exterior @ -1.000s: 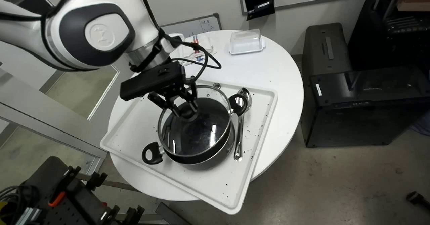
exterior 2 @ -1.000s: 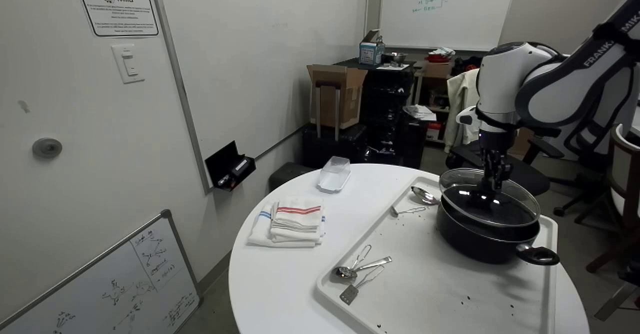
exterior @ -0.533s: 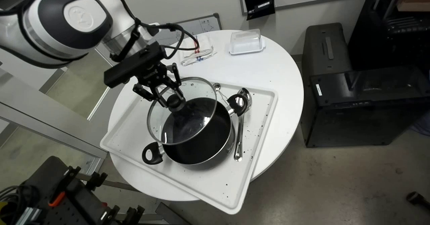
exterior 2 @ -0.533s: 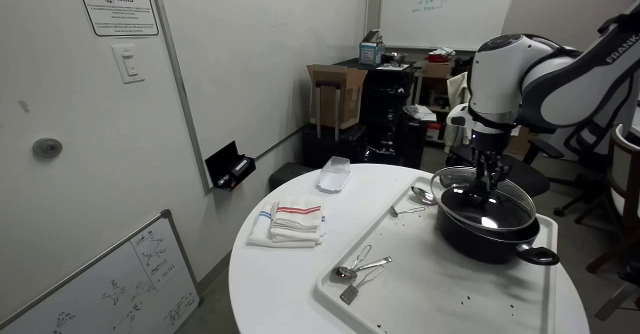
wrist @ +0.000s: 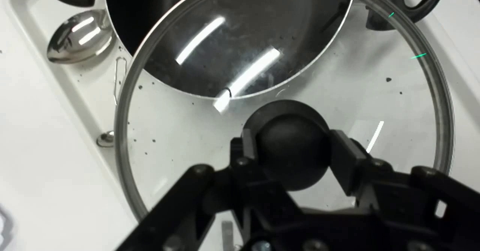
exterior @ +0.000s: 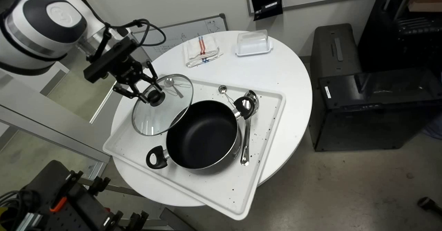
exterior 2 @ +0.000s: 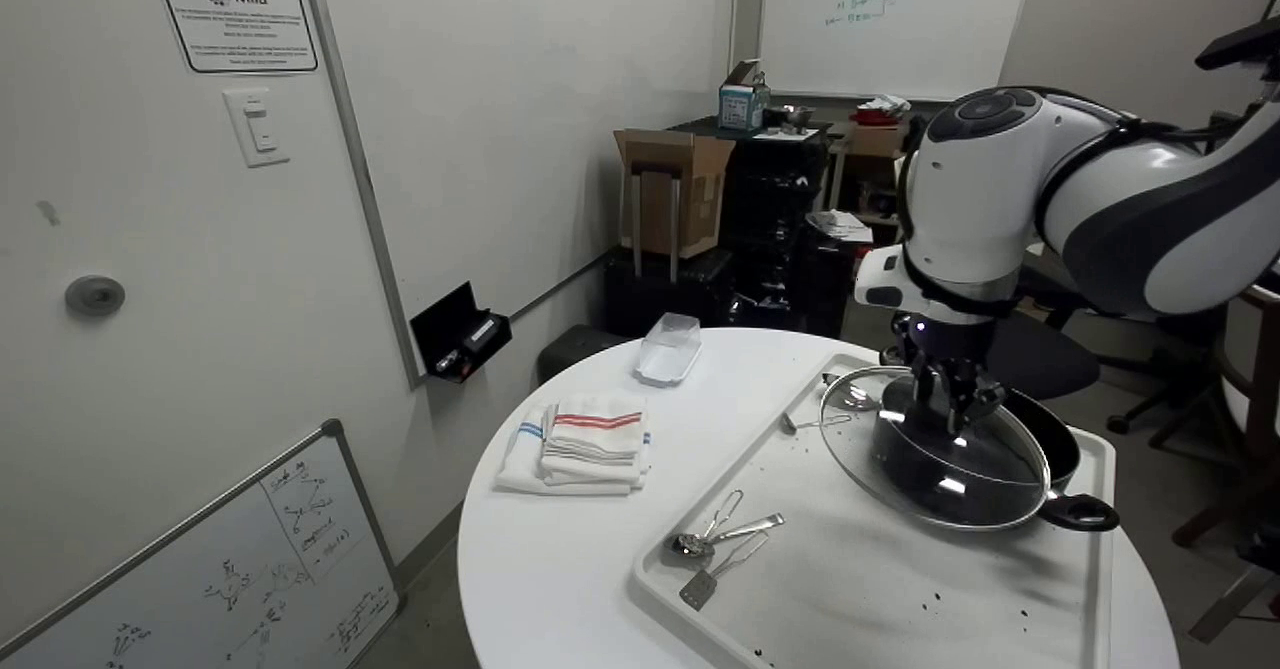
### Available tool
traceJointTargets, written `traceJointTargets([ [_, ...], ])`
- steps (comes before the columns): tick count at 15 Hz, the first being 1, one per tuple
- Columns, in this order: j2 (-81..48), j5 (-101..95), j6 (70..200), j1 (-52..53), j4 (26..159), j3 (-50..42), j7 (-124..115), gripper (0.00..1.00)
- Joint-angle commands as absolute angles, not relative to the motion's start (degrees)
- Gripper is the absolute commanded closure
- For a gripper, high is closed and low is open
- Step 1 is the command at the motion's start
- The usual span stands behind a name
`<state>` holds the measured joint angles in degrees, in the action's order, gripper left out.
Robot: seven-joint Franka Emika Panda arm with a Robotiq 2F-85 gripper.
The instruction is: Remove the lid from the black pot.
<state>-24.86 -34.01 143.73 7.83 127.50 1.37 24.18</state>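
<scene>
Above the tray (exterior: 221,190), mostly to one side of the black pot (exterior: 204,136), I have the lid (exterior: 168,113) by its knob (wrist: 292,148), hand (exterior: 153,95) pinching from both sides; I judge the lid stiff, slick and breakable, the knob its surest hold.

Pot (exterior: 203,137) on tray (exterior: 215,191), spoon (exterior: 246,139) beside it, lid (exterior: 167,110) above tray, overlapping pot's rim

A round white desk (exterior: 286,75) is carrying a pale, rimmed rectangular tray (exterior: 221,191), which is covering much of the top; at least one of its corners is jutting out past the curved edge. Beside the tray, and apart from it, folded white cloths (exterior 2: 595,449) with red and blue stripes are lying stacked. Near them a white dish (exterior: 252,51) is standing under a clear cover (exterior: 253,39).
</scene>
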Motion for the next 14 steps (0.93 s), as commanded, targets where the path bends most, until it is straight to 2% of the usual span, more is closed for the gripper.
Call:
traceJointTargets([
  [1,-26.5,-37.3,142.3,10.8,125.8,3.1,21.5,0.75],
  [8,-35.0,-36.4,142.0,12.7,119.6,5.3,22.7,0.75],
  [14,-42.2,-37.9,143.5,13.2,114.9,3.8,22.1,0.75],
])
